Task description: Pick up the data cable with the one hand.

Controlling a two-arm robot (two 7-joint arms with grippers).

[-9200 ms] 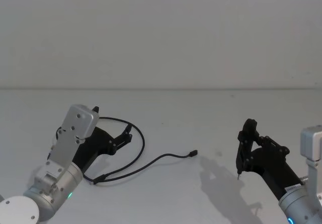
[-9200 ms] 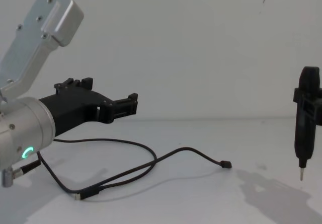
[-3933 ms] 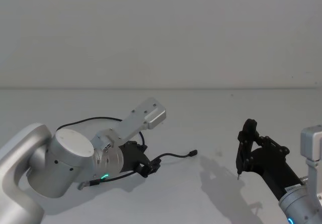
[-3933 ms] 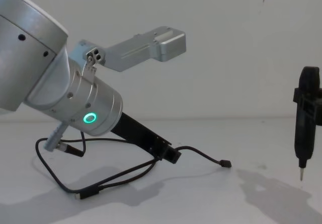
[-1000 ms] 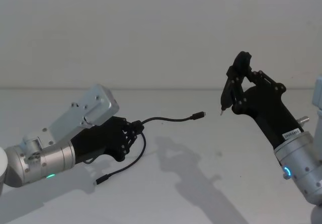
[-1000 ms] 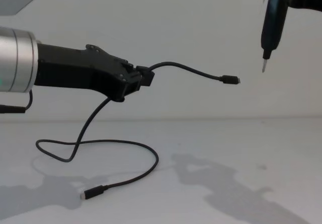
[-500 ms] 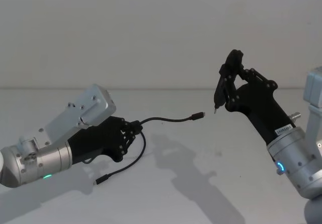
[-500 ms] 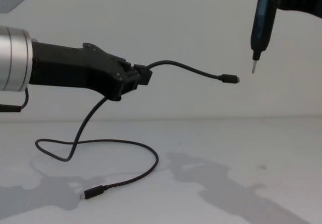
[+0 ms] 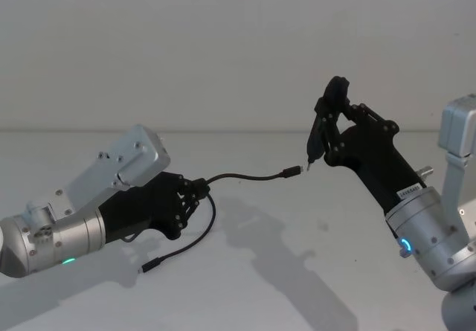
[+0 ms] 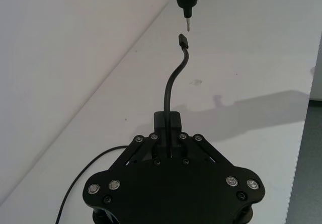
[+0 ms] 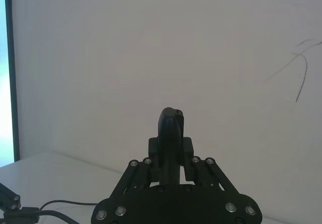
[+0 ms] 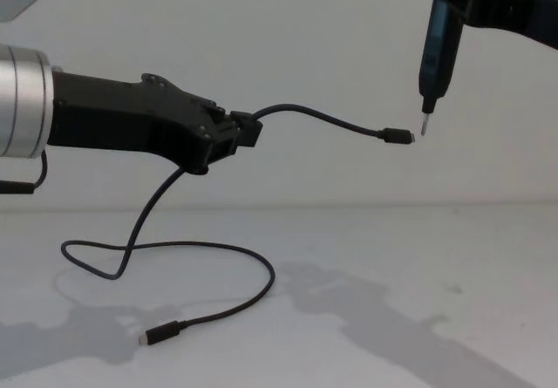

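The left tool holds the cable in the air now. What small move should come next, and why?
Probably the right tool should ease its black pen-shaped instrument with the thin metal tip slightly closer to the free plug. The left tool is shut on the long thin black data cable, whose plug end points at the tip across a small gap.

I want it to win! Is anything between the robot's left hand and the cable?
Nothing is. The left gripper is shut on the cable and holds it in the air. One end of it sticks out toward the pen tool in the right gripper; the other end lies on the table.
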